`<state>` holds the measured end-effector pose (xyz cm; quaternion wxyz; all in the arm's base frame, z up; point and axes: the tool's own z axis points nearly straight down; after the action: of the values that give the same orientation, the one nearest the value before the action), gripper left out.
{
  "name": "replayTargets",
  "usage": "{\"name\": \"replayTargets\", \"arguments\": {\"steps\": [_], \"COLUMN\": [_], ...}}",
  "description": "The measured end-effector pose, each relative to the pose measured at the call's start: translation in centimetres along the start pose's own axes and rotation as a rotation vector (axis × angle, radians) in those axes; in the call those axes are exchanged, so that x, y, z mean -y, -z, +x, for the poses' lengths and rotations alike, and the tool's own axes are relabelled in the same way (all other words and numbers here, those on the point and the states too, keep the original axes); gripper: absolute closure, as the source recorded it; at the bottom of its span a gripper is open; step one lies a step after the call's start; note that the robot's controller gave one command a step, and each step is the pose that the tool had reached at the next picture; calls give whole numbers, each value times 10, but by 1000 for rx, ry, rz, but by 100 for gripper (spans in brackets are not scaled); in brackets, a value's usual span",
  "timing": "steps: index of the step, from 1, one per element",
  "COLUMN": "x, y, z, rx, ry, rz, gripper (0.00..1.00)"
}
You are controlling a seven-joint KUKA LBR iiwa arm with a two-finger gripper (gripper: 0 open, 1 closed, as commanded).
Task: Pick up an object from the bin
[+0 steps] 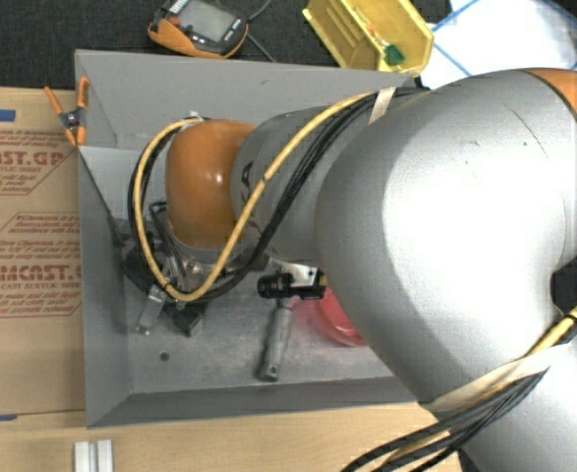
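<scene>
Starting at the left, we see the jaws low over the floor of the bin (106, 362), under the orange wrist cover (204, 180) and its looped cables. They sit to the left of the grey-handled tool (276, 337) and apart from it. We cannot tell whether they are released or clenched, and nothing shows between them.

Now the tool itself. It lies flat with its black-and-white head pointing up the view and its handle running down toward the near wall. We judge it stiff, fairly light and perhaps a bit slick on that round shaft. The bare mid-handle looks like the spot to take it, squeezed across its width.

Just right of the tool's head, a pink rounded thing (335, 323) peeks out from under the arm. It is mostly covered, so we can't name it.
</scene>
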<state>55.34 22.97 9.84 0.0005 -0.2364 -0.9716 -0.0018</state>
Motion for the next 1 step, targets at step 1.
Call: {"name": "replayTargets", "arguments": {"steps": [1], "x": [16], "y": [-29], "z": [-25], "rx": [12], "ry": [125], "rz": [-7], "gripper": [0]}}
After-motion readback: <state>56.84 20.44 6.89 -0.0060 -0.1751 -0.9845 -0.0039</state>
